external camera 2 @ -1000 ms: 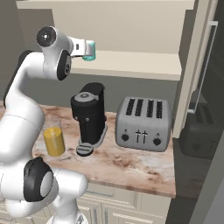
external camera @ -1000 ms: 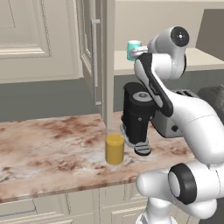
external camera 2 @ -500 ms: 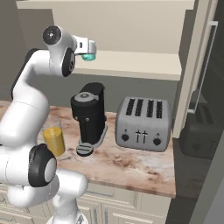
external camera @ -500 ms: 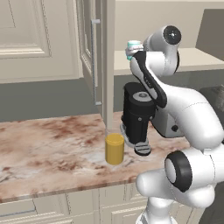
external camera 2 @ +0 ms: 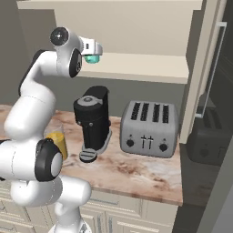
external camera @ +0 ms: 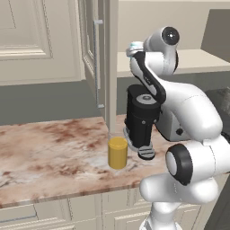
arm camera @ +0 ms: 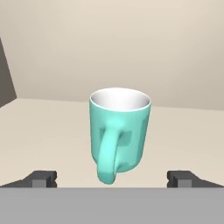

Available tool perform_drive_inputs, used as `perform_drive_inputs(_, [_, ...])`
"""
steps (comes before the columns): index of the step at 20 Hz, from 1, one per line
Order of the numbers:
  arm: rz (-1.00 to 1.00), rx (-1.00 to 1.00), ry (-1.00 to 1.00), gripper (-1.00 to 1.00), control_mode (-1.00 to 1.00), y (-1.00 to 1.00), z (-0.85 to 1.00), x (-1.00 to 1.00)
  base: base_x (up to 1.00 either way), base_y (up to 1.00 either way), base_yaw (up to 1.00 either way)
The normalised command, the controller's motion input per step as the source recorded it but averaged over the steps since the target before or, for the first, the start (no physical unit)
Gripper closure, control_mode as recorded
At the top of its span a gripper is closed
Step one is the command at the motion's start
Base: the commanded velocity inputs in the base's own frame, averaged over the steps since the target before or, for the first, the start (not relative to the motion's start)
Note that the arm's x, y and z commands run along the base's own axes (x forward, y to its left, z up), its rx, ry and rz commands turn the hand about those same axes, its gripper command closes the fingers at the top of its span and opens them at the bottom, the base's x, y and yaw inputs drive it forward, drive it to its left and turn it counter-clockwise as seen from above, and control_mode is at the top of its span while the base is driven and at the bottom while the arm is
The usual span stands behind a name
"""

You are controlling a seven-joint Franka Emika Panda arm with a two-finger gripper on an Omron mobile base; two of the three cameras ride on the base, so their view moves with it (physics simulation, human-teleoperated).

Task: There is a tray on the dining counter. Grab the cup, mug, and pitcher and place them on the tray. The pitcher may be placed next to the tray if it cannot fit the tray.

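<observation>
— Teal mug (arm camera: 119,133): where do you see it?
— Upright on the cream shelf (arm camera: 52,131), handle facing your gripper (arm camera: 113,178), whose fingers stand spread wide, empty, either side of it.

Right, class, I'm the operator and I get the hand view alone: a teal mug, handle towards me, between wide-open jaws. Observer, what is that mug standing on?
Observer: The mug stands on a cream shelf, high above a marbled worktop.
Operator: And where is the pitcher?
Observer: The pitcher stands on that worktop, below the shelf, beside a black coffee machine.
Operator: Anything else down there?
Observer: A silver toaster, on the coffee machine's other side.
</observation>
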Motion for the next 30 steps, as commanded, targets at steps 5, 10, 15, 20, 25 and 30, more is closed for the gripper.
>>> perform_drive_inputs(5, [0.0,0.0,0.0,-1.0,-1.0,0.01,-0.06,0.19,0.0,0.0,0.0])
perform_drive_inputs(10, [0.0,0.0,0.0,-1.0,-1.0,0.0,-0.05,0.14,0.0,0.0,0.0])
perform_drive_inputs(15, [0.0,0.0,0.02,-1.0,-1.0,0.02,-0.06,0.21,0.0,0.0,0.0])
perform_drive_inputs(20, [0.0,0.0,0.03,-1.0,-1.0,0.02,-0.03,0.19,0.0,0.0,0.0])
perform_drive_inputs(25, [0.0,0.0,0.04,-1.0,-1.0,0.01,0.0,0.16,0.0,0.0,0.0])
perform_drive_inputs(30, [0.0,0.0,0.03,-1.0,-1.0,0.01,0.0,0.16,0.0,0.0,0.0])
